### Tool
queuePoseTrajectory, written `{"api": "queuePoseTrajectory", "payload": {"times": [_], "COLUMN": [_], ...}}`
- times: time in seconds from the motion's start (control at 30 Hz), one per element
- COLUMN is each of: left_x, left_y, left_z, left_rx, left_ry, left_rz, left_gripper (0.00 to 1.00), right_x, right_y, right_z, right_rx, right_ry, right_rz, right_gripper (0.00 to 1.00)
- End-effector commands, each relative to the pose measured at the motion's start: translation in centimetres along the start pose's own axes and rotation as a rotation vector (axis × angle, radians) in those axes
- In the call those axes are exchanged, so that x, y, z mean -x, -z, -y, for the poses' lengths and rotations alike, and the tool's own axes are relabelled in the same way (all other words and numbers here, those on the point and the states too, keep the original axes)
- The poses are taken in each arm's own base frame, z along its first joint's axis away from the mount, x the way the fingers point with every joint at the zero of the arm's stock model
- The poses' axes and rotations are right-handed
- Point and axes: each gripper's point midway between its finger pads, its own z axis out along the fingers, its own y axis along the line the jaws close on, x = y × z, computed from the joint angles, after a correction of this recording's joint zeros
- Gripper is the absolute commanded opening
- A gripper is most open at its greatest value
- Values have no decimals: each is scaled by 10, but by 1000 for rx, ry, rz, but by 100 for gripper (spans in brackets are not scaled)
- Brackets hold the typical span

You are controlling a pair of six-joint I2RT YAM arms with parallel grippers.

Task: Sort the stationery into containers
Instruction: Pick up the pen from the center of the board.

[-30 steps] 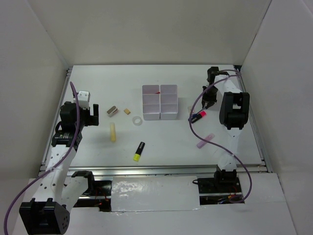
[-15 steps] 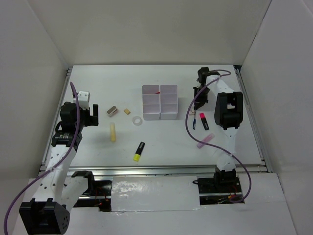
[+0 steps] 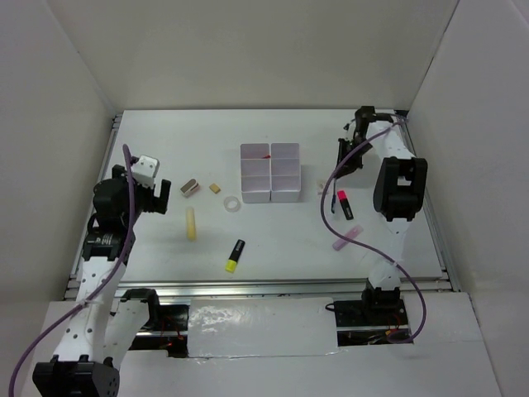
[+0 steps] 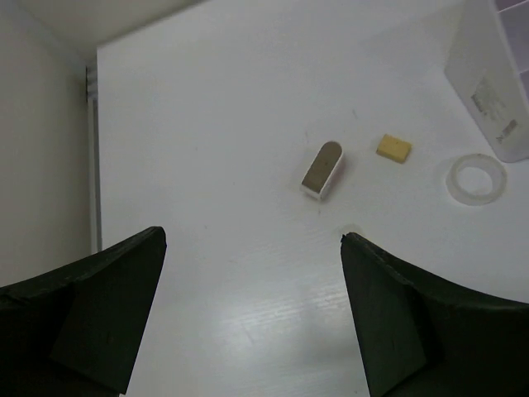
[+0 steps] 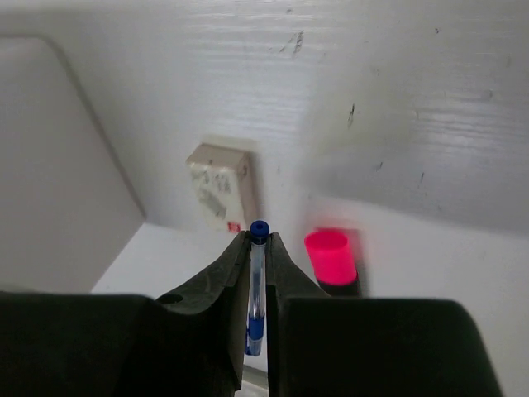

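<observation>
My right gripper (image 5: 259, 241) (image 3: 344, 159) is shut on a thin blue-capped pen (image 5: 258, 285) that lies lengthwise between its fingers. Just below it lie a pink-black highlighter (image 5: 331, 256) (image 3: 342, 198) and a small white eraser (image 5: 219, 186). The white containers (image 3: 270, 172) stand mid-table, with a red pen (image 3: 266, 155) in a back compartment. My left gripper (image 4: 252, 240) (image 3: 159, 195) hangs open and holds nothing, short of the metal clip (image 4: 322, 169), the tan eraser (image 4: 393, 148) and the clear tape ring (image 4: 475, 179).
A pale yellow stick (image 3: 191, 223) and a yellow-black highlighter (image 3: 235, 255) lie front left of the containers. A lilac tube (image 3: 347, 236) lies front right. White walls enclose the table on three sides.
The right gripper shut on the blue pen beside the pink highlighter and shifted back and up. The highlighter turned from slanted to nearly upright in the view. The left arm turned slightly.
</observation>
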Motion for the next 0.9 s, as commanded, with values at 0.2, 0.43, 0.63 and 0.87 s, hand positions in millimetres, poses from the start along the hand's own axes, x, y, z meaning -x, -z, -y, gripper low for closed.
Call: {"api": "queuePoseTrajectory", "payload": {"times": [0.2, 0.43, 0.63, 0.87], "left_x": [113, 107, 102, 76], "left_y": [30, 44, 78, 93], "left_z": [87, 233, 328, 368], "left_rx": [-478, -811, -981, -1041], "left_ry": [-718, -1224, -1299, -1402], "left_rz": [550, 850, 1080, 1203], "left_gripper": [99, 97, 99, 99], "right_x": [-24, -70, -99, -122], "right_y": [126, 142, 143, 116], "right_z": [-98, -153, -176, -187], "right_rx": [340, 582, 660, 640], "right_ry": [266, 281, 281, 195], "right_rz": [182, 81, 5, -92], "right_gripper": [0, 0, 0, 0]}}
